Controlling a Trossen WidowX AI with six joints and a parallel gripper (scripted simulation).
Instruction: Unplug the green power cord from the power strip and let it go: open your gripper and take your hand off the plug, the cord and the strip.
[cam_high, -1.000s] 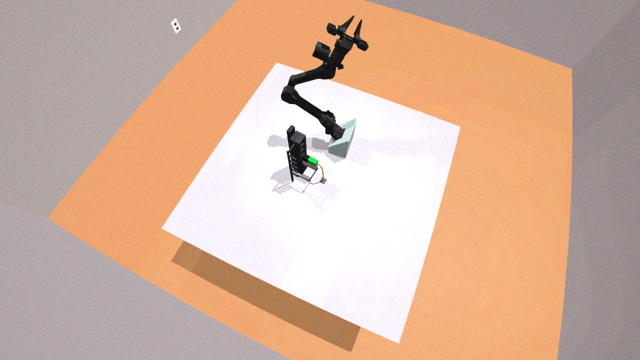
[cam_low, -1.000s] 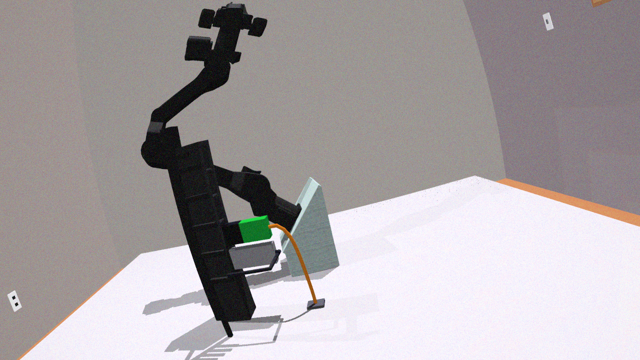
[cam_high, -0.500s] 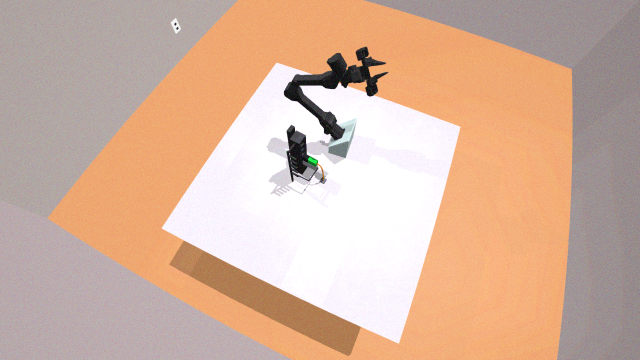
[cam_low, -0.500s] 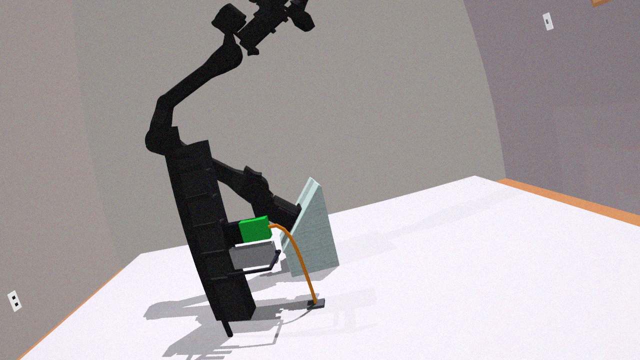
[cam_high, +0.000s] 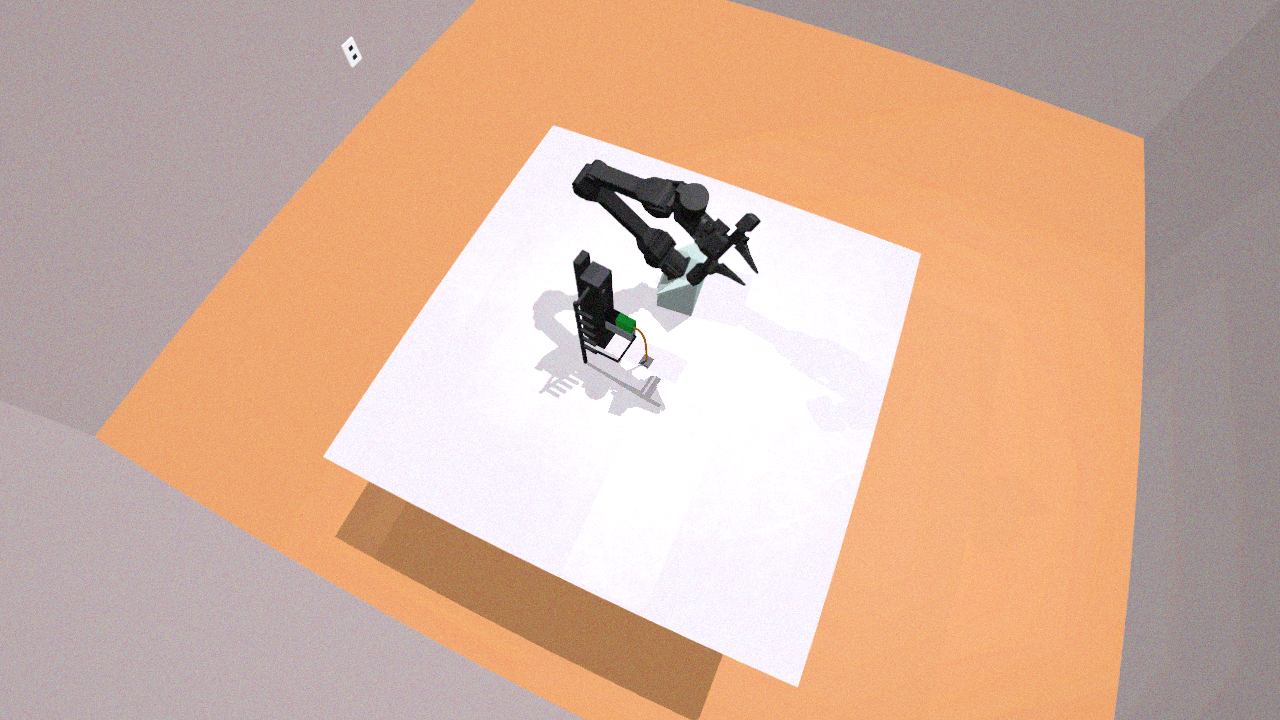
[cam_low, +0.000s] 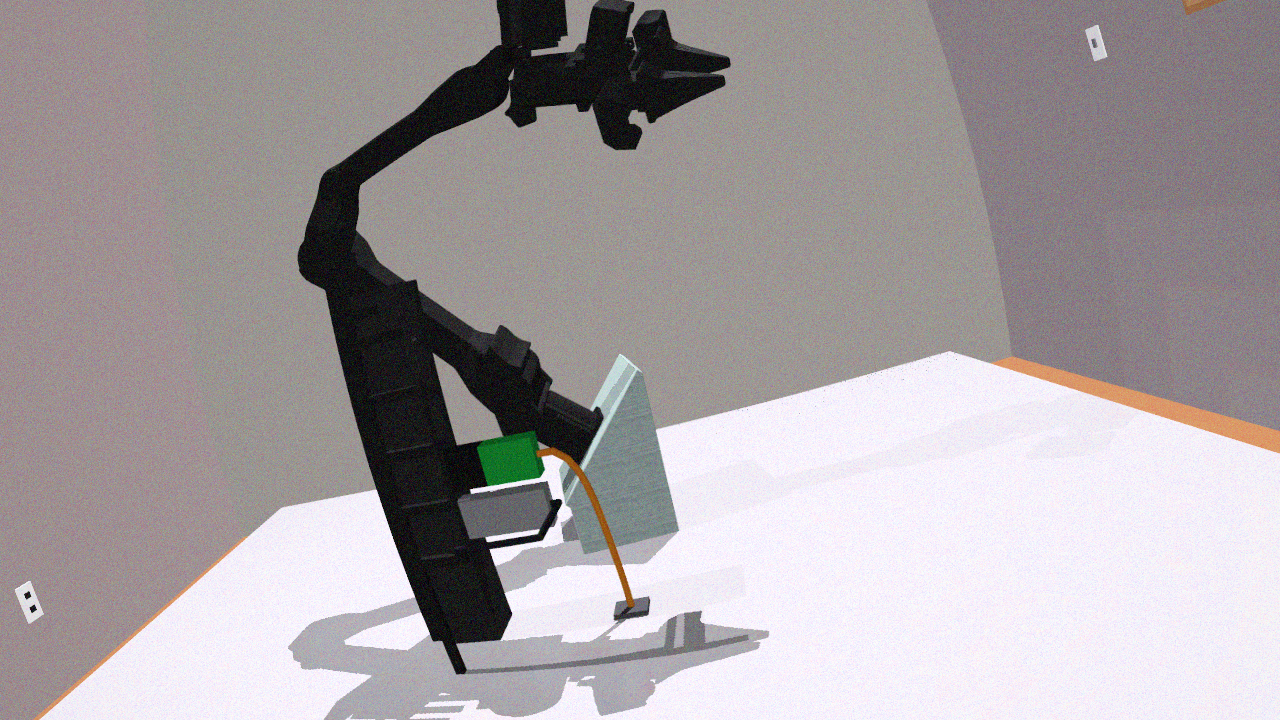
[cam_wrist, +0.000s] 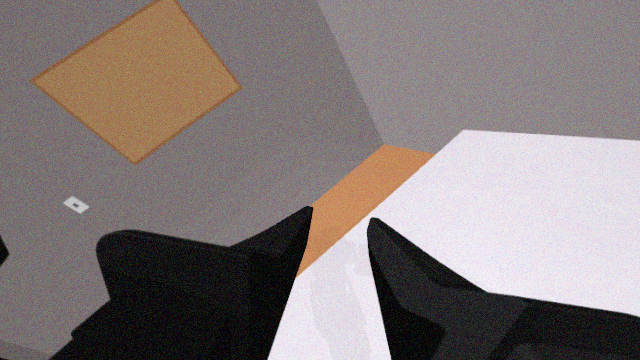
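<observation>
Green and blocky, the plug (cam_low: 508, 457) sits seated in the black power strip (cam_low: 407, 465), which stands tilted on the white table (cam_low: 939, 555) at left of centre in the exterior view. A grey plug (cam_low: 503, 512) sits in the strip just below the green one. From the green plug's right end an orange cord (cam_low: 597, 523) arches down to a small dark foot (cam_low: 631, 609) lying on the table. In the top view the same green plug (cam_high: 623, 323) shows at mid-frame, beside the strip (cam_high: 592, 300), with the cord (cam_high: 640, 343) curling to its lower right.

Behind the strip stands a pale wedge-shaped block (cam_low: 626, 465), and the arm (cam_low: 375, 268) rises from it, bends back behind the strip and reaches up to the top of the frame. The gripper (cam_low: 711, 71) hangs there, high above and well apart from the plug, cord and strip, pointing toward the right of the frame. Its fingers stand fairly narrow, partly closed with a gap between them, and nothing is held; through that gap the wrist view shows only the table edge, a strip of orange floor (cam_wrist: 350, 200) and grey walls
</observation>
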